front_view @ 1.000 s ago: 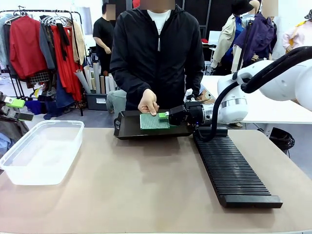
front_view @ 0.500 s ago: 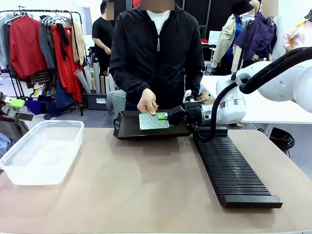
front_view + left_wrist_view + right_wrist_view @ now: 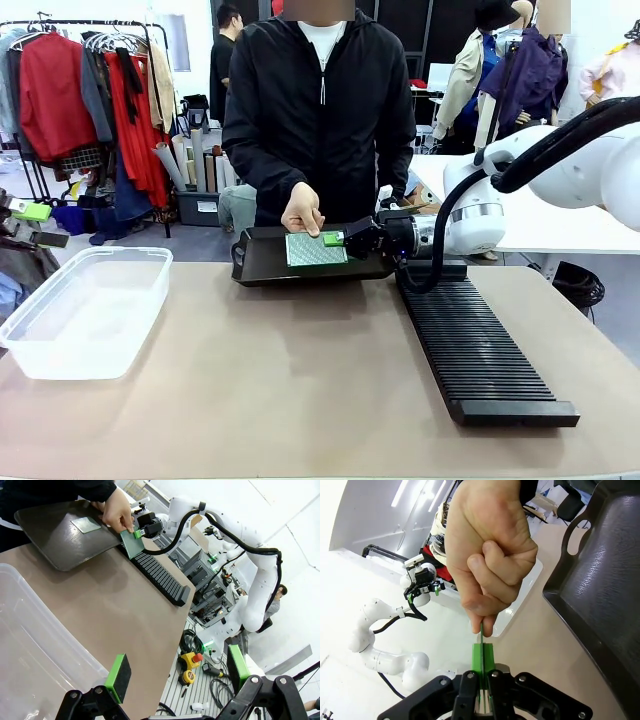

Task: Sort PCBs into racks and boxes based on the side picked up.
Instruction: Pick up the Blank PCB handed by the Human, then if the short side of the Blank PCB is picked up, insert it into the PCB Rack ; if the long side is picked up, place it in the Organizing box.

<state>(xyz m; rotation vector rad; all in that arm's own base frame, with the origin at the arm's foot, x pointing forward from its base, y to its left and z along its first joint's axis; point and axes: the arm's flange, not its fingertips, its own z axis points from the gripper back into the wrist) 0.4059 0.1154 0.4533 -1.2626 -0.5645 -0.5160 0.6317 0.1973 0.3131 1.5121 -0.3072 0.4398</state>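
Note:
A person's hand (image 3: 303, 213) pinches a green PCB (image 3: 316, 249), its dotted face toward me, above a dark tray (image 3: 270, 268). My right gripper (image 3: 335, 238) reaches in from the right and is shut on the board's right edge. In the right wrist view the PCB (image 3: 481, 630) stands edge-on between the shut green pads (image 3: 476, 657), with the hand (image 3: 490, 550) gripping its far end. A second PCB (image 3: 86, 525) lies flat on the tray (image 3: 55, 540). My left gripper (image 3: 177, 672) hangs open over the clear box (image 3: 30, 645). The black slotted rack (image 3: 480, 345) lies at the right.
The clear box (image 3: 85, 305) stands at the table's left edge and holds nothing I can see. The person stands close behind the tray. A clothes rail and other people are in the background. Bare tabletop (image 3: 290, 380) lies between box and rack.
My right gripper has shut on the PCB's edge. The board has tipped up a little, showing more of its dotted face. The hand still holds it.

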